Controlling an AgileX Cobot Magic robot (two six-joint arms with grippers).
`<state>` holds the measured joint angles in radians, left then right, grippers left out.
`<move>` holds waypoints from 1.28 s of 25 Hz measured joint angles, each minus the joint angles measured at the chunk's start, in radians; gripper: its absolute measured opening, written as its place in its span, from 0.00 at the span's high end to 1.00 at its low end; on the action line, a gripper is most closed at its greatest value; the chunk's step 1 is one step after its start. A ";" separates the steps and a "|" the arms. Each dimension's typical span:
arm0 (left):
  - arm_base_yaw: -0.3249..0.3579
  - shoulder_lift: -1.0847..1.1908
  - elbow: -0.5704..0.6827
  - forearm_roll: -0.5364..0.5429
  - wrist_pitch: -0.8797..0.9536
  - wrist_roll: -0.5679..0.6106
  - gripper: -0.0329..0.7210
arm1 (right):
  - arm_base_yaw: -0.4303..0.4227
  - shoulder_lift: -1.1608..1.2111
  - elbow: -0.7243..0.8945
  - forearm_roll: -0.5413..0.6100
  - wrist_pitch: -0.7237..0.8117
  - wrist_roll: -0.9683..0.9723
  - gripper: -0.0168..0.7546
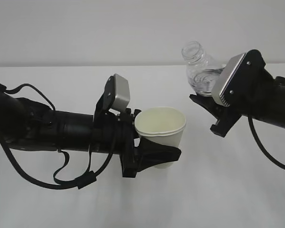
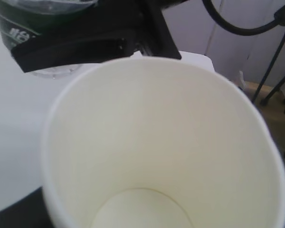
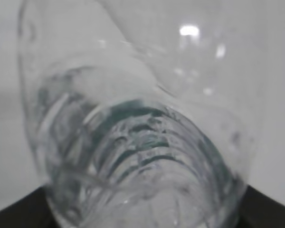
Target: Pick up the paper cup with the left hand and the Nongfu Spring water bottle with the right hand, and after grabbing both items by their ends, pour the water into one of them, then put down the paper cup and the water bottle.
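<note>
The paper cup [image 1: 162, 131], smooth, white and tapered with a rolled rim and a pale cream, seemingly dry inside, sits upright above the white bench [image 1: 204, 190], slightly right of centre, pinched around its lower wall by the black fingers [image 1: 156, 154] of the left hand [image 1: 147, 152]. To its upper right the clear, ribbed plastic Nongfu Spring water bottle [image 1: 201, 69] leans with its open neck up and leftward. The right hand [image 1: 213, 107] has its fingers clamped around the bottle's lower, green-labelled body.

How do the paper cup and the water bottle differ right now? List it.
The paper cup is opaque white; the water bottle is clear plastic. The cup stands nearly upright and lower; the bottle sits higher, leaning left. The cup's mouth is wide, the bottle's narrow. Both are held off the table, mouths open.
</note>
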<state>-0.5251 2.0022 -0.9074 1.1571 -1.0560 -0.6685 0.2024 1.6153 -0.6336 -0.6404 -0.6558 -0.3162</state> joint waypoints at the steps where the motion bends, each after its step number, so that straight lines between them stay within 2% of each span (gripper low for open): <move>1: -0.006 0.000 0.000 0.000 0.000 0.002 0.32 | 0.000 0.000 0.000 0.000 -0.004 -0.013 0.40; 6: -0.034 0.000 0.000 -0.002 0.007 0.047 0.32 | 0.000 0.000 0.000 0.000 -0.024 -0.097 0.40; 20: -0.034 0.000 0.000 -0.090 0.049 0.068 0.32 | 0.000 0.000 0.000 0.006 -0.080 -0.348 0.40; 32: -0.034 0.000 0.000 -0.087 0.026 0.070 0.32 | 0.000 0.000 0.000 0.099 -0.087 -0.529 0.41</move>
<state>-0.5595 2.0022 -0.9074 1.0704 -1.0304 -0.5985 0.2024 1.6153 -0.6336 -0.5413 -0.7424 -0.8452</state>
